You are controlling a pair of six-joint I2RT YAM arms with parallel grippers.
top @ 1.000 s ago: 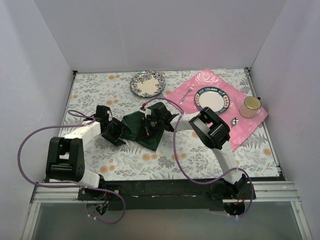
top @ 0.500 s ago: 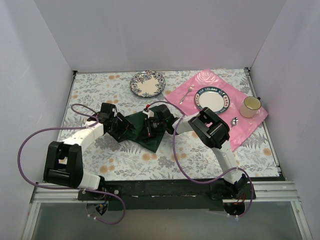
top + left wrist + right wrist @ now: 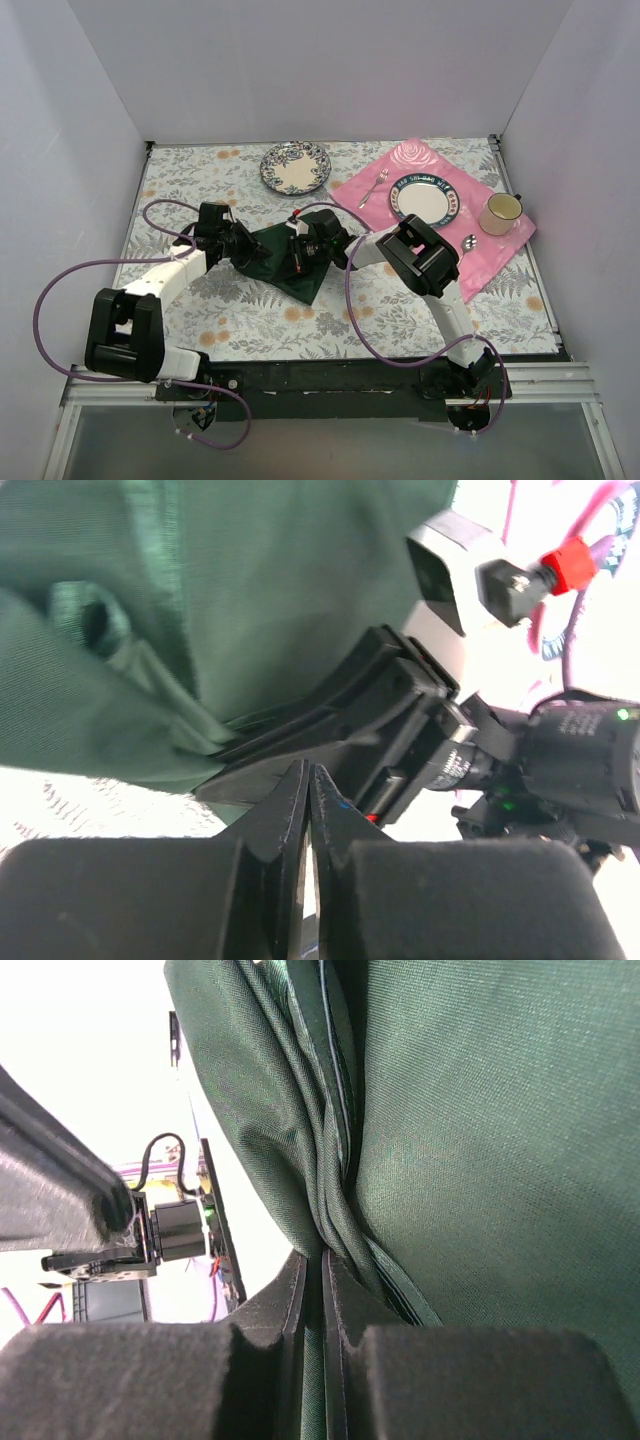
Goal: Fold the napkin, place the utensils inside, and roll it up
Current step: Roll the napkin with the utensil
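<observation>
— Where to look for the napkin (image 3: pixel 278 268)?
— In the middle of the table (image 3: pixel 400 310), bunched into a dark green wedge squarely between the two arms, well apart from the pink placemat (image 3: pixel 500 262).
— Held by anything?
— Pinched by the right end effector (image 3: pixel 323 1260): narrow, clamped over several folds of cloth gathered into the slit between its pads. Seen from above, set on the wedge's right half.
— And the left end effector (image 3: pixel 307 776)?
— Closed tip to tip at the cloth's left edge, just in front of the other one's black fingers. Hard to tell: a hem caught between the tips, or nothing at all.
— Any sign of the utensils?
— A fork and a spoon in the open, on the pink placemat. Possibly a rounded lump under the cloth in the left wrist view, too vague to name.
— And for the next move?
— Direction, probably. Rightward and a touch nearer from the left end effector to the cloth. Long axis slanting from far-left to near-right. Nearer the free left corner: the left arm, so likely best to open there and take a sure bite before drawing any fold across
</observation>
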